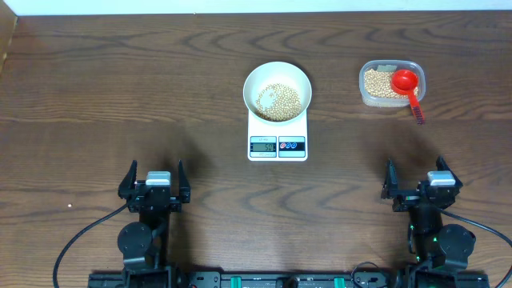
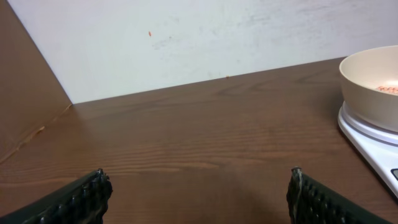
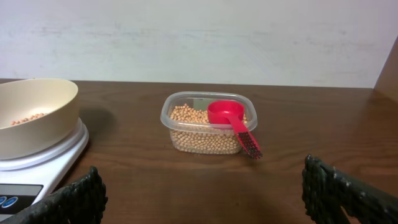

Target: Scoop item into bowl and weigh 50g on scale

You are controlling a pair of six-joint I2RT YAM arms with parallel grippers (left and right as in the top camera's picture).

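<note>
- The readout on the scale is too small to read from overhead. The right wrist view only catches a corner of the scale at its left edge, and the left wrist view only a sliver at its right edge.
- The bowl sits on the back half of the scale. Both wrist views cut it off, so only the overhead shows all of it.
- The beans are way too many to count. There's one pile in the bowl on the scale, and a second pile in the clear container, well off to the scale's right on the surface.
- From the wrist cameras I can barely see any beans over the bowl's rim.
- The red scoop rests on the container, cup over the beans and handle sticking out past the rim. I only see red inside the cup.
- Counts: one scale, one bowl, one container, one scoop, two grippers.
- The left gripper is near the front edge, left of the scale, fingers spread wide apart and holding nothing. The wrist view shows just the finger tips.
- The right gripper is at the front, right of the scale, also spread wide and empty.
</note>
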